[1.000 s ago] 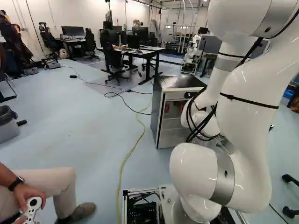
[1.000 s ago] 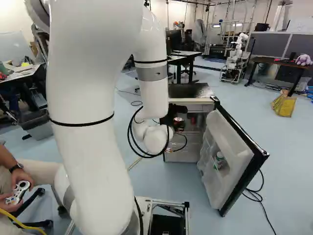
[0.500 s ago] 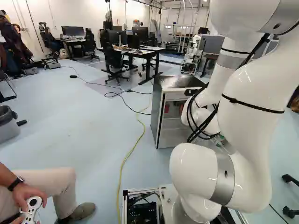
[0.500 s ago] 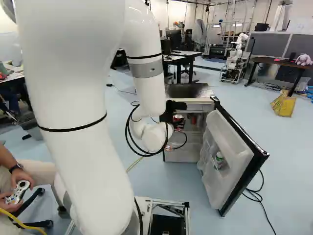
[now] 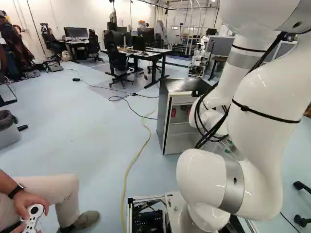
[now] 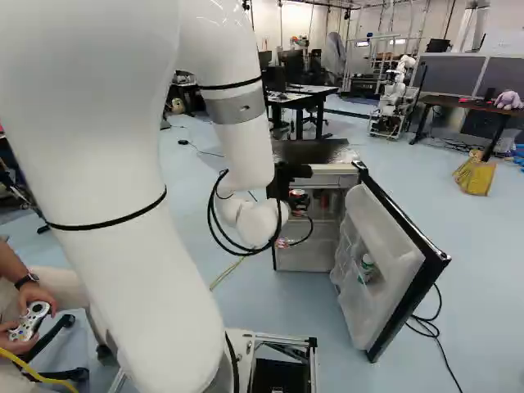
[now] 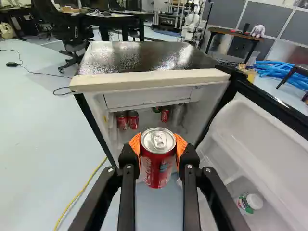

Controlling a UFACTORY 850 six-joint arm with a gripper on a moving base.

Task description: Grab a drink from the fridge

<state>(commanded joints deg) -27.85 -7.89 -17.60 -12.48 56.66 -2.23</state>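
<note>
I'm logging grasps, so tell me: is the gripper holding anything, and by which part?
Yes, the gripper holds a red drink can by the upper part of its sides, squeezed between the two orange pads.

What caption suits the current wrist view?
Gripper clamping a red can before an open fridge, more cans inside.

You get bright, fairly even light across the room, with patchy white glare on the fridge's dark top [image 7: 139, 57], small glints on the glossy arm [image 5: 260, 92] and a pale, washed-out wall [image 5: 85, 15].
</note>
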